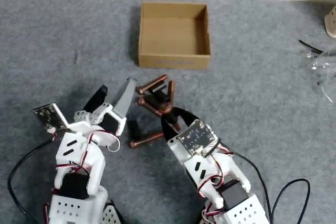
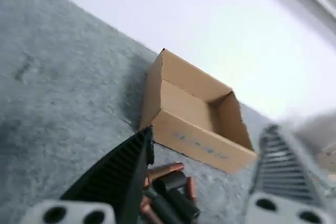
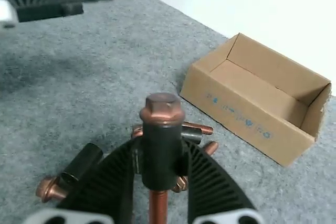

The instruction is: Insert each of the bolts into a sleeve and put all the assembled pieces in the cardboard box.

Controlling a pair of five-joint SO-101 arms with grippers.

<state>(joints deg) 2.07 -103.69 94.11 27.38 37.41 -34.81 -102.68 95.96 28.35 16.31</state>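
Note:
My right gripper (image 3: 161, 153) is shut on an assembled piece (image 3: 161, 140), a black sleeve with a copper bolt through it, the bolt head pointing away from the wrist. In the high view this gripper (image 1: 174, 118) sits at the near edge of a pile of loose copper bolts (image 1: 153, 83) and black sleeves (image 1: 134, 128). My left gripper (image 1: 117, 85) hangs open just left of the pile, holding nothing. The cardboard box (image 1: 173, 61) stands behind the pile, and nothing shows inside it. From the left wrist, the box (image 2: 199, 142) lies beyond the open gripper (image 2: 209, 132), with bolts (image 2: 165, 170) near the black finger (image 2: 123, 174).
Another bolt (image 1: 147, 140) lies between the two arms. A loose sleeve (image 3: 79, 163) and a bolt head (image 3: 46, 188) lie beside my right gripper. Clear plastic items and a black wire (image 1: 317, 59) sit at the far right. Open grey carpet (image 1: 63, 40) surrounds the box.

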